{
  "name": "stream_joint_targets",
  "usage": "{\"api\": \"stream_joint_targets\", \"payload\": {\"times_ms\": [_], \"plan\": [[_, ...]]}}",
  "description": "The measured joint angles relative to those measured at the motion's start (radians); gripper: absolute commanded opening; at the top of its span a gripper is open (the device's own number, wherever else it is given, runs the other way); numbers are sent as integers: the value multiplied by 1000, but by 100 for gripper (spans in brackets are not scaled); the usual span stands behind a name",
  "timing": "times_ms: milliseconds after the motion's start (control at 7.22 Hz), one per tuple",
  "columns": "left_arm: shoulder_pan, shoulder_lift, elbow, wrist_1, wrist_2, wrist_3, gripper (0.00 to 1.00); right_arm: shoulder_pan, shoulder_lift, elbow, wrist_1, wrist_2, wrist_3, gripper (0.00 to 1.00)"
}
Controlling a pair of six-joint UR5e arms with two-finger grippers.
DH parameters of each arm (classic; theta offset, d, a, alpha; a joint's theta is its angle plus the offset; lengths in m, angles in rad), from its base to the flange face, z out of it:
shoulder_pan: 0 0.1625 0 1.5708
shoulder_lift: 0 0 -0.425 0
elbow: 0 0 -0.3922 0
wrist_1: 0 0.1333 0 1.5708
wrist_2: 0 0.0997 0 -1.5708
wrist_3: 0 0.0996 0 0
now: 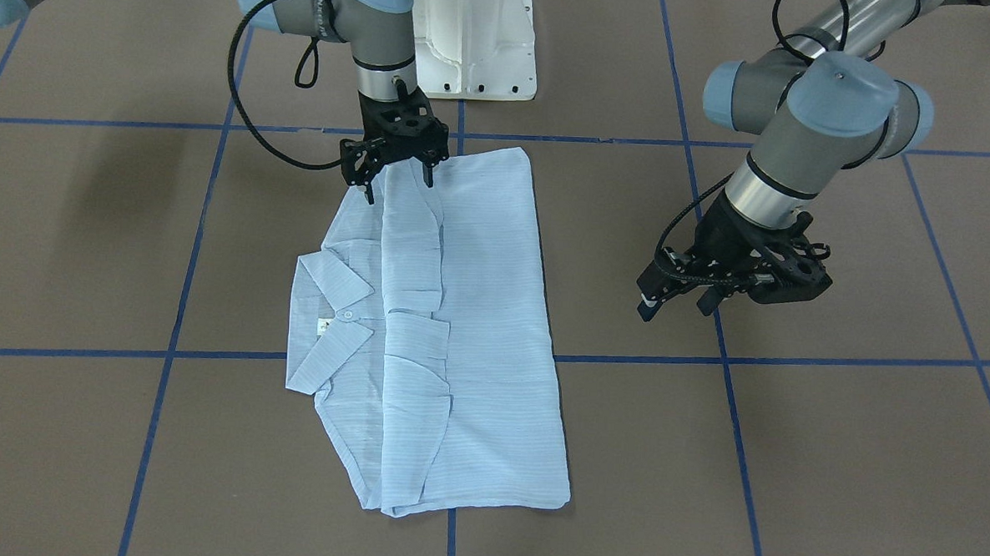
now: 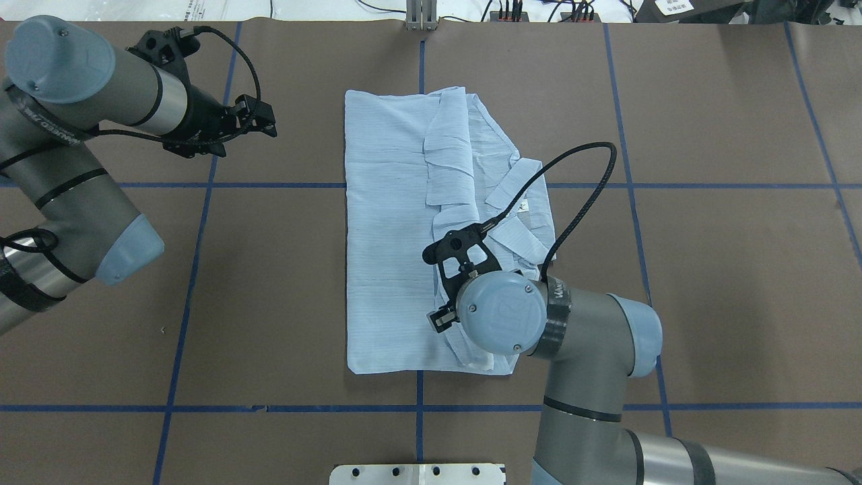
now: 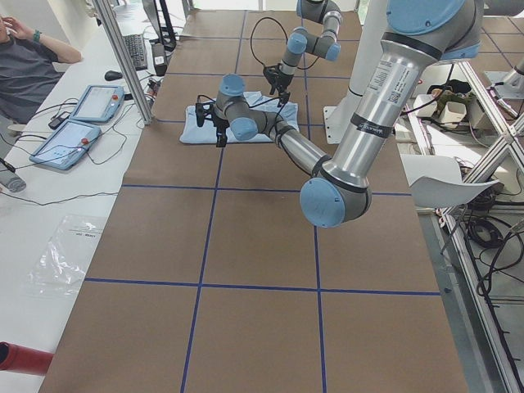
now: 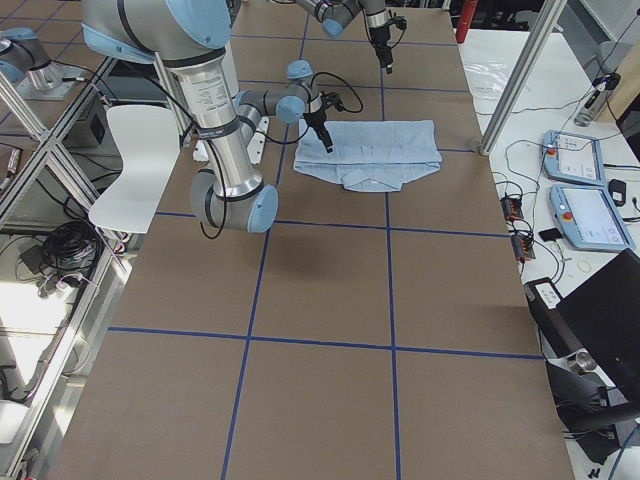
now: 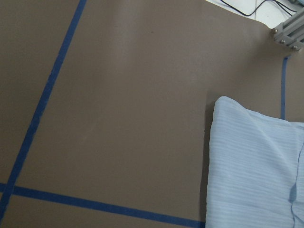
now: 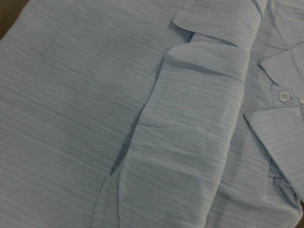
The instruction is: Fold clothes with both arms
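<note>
The light-blue striped shirt (image 1: 477, 311) lies flat on the brown table, folded into a long rectangle, with its collar and a white button (image 1: 347, 314) on one long side. It also shows in the overhead view (image 2: 387, 222). My right gripper (image 1: 399, 186) is open and points down over the shirt's end nearest the robot base, its fingers straddling the folded sleeve edge. The right wrist view shows only shirt fabric (image 6: 95, 95). My left gripper (image 1: 678, 304) is open and empty, hovering above bare table beside the shirt. It shows in the overhead view (image 2: 259, 120).
The white robot base (image 1: 472, 43) stands at the table's edge just behind the shirt. Blue tape lines (image 1: 792, 358) cross the brown table. A side table with tablets (image 3: 74, 135) and an operator (image 3: 24, 65) lie beyond the far edge.
</note>
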Motion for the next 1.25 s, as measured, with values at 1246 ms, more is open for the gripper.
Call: {"api": "stream_joint_targets", "payload": {"times_ms": [1246], "plan": [[10, 17, 13, -10, -3, -5, 100, -51, 20, -84, 0, -33, -20, 100]]}}
